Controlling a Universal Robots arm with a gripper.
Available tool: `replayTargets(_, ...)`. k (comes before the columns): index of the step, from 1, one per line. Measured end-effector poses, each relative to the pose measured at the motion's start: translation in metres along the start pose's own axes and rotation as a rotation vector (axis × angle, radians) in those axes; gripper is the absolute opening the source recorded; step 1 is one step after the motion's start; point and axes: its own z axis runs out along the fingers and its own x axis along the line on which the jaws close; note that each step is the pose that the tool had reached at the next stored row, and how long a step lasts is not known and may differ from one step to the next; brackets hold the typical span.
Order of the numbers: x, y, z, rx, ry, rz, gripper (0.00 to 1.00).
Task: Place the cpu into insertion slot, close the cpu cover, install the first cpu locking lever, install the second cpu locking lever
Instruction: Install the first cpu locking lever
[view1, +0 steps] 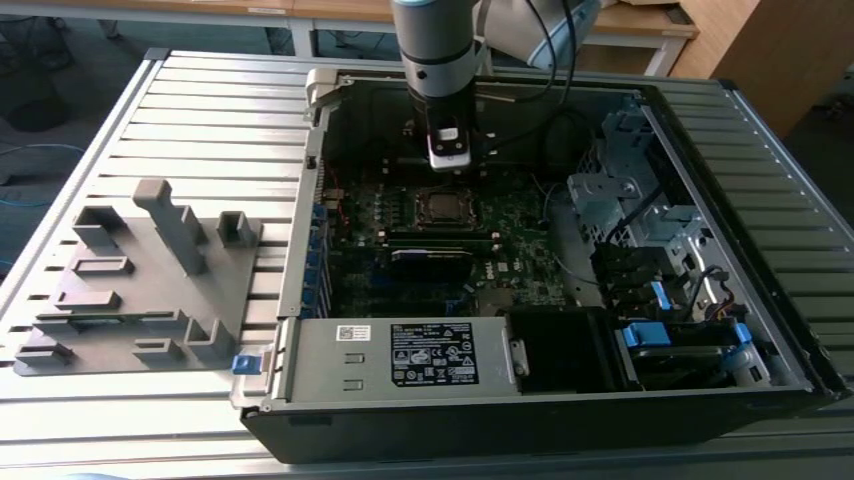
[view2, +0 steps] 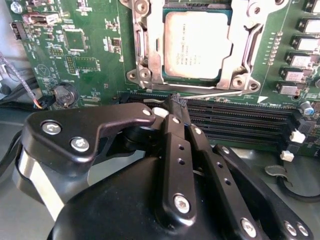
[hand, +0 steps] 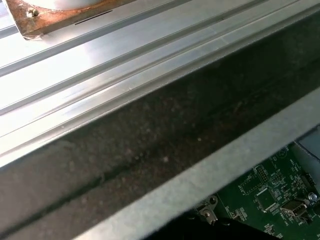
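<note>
Cpu (view2: 197, 45) lies seated in the insertion slot (view2: 141, 75), with the cpu cover (view2: 239, 55) lowered flat around it. Locking lever (view2: 215, 93), a thin wire, runs along the edge of the insertion slot nearest the gripper (view2: 177, 104). Fingers (view2: 172, 135) are drawn together, tips at the lever's free end; whether they pinch it is not discernible. Judgement: lever latching is in hand. Good practice is firm, low pressure on the wire, directed toward the insertion slot's catch, tips kept off the board
</note>
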Motion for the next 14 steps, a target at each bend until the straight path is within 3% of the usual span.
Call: replayTargets(14,-0.0006,0.0026,0.0014,-0.0011,-0.0014,0.000,0.11)
